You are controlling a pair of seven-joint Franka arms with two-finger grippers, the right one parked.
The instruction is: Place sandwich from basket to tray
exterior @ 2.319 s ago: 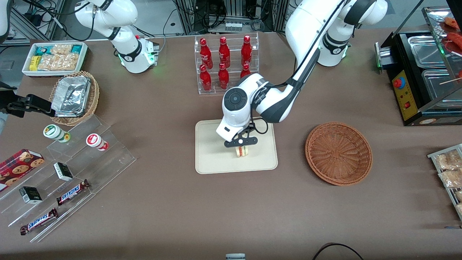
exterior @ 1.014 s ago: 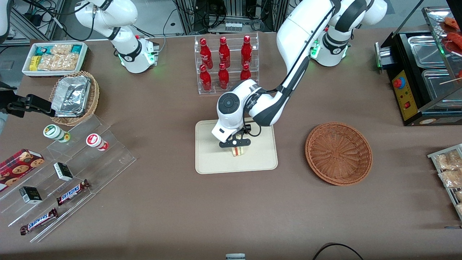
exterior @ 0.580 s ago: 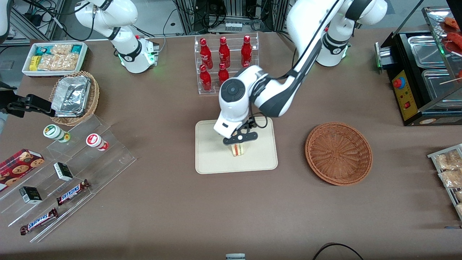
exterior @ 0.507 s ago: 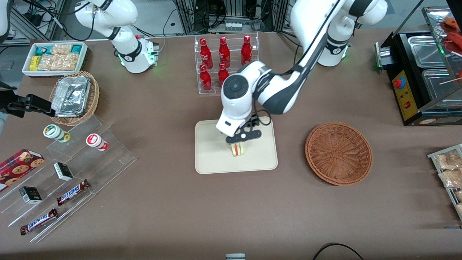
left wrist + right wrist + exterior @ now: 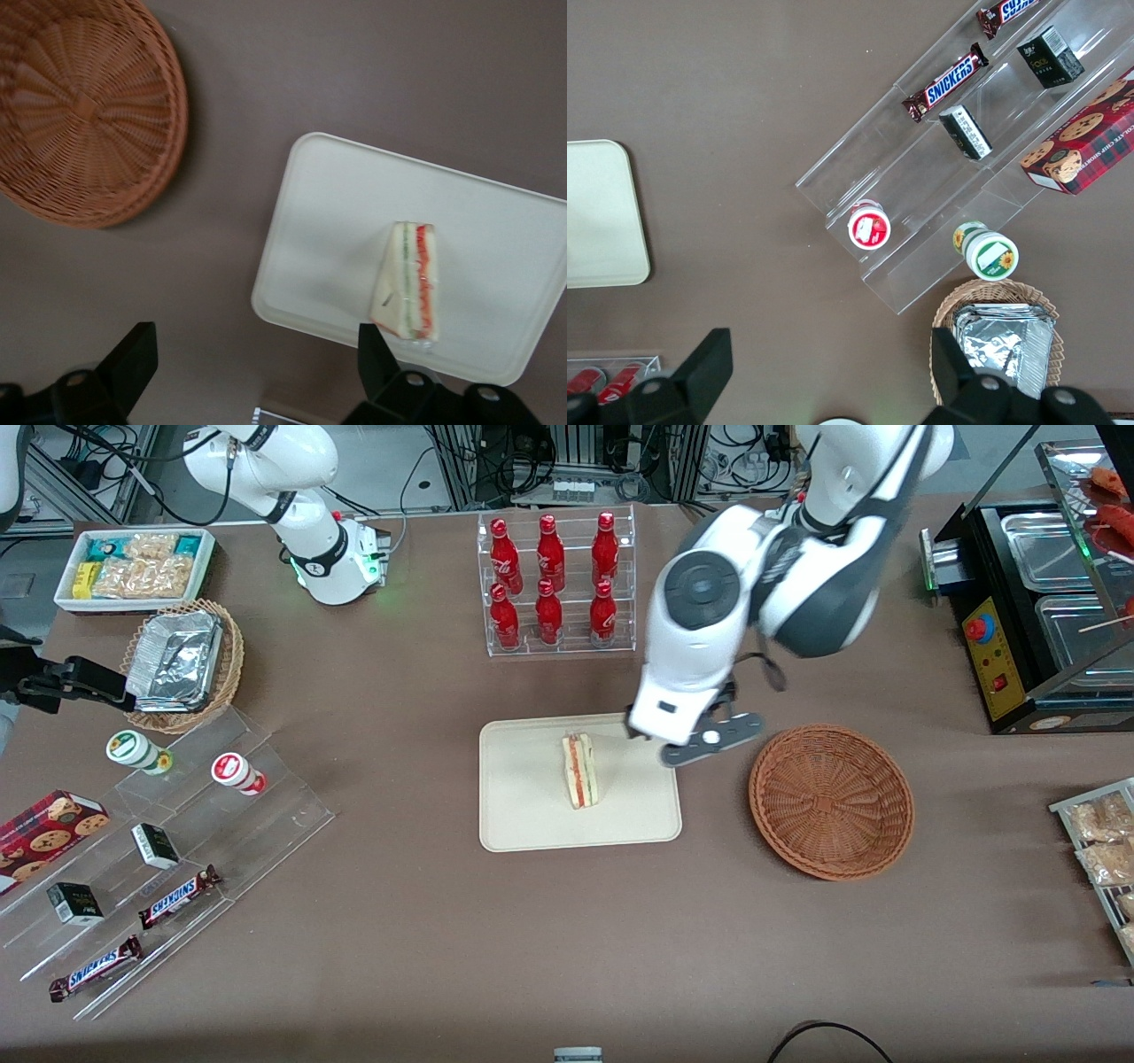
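The sandwich [image 5: 579, 770], a pale wedge with red and green filling on its edge, stands on the cream tray [image 5: 523, 815] near the tray's middle; it also shows in the left wrist view [image 5: 407, 282] on the tray [image 5: 328, 221]. The reddish-brown basket [image 5: 831, 801] is empty, toward the working arm's end of the table, and shows in the left wrist view [image 5: 80, 106]. My left gripper [image 5: 704, 746] hangs open and empty, raised above the table between tray and basket. Its black fingers [image 5: 133, 359] are wide apart.
A clear rack of red bottles [image 5: 554, 580] stands farther from the front camera than the tray. A tan basket with foil containers [image 5: 182, 660], a white snack bin [image 5: 133, 567] and clear stepped shelves with candy bars [image 5: 168, 841] lie toward the parked arm's end.
My gripper has let go of the sandwich, risen and swung off the tray toward the basket. The sandwich stays on the tray.
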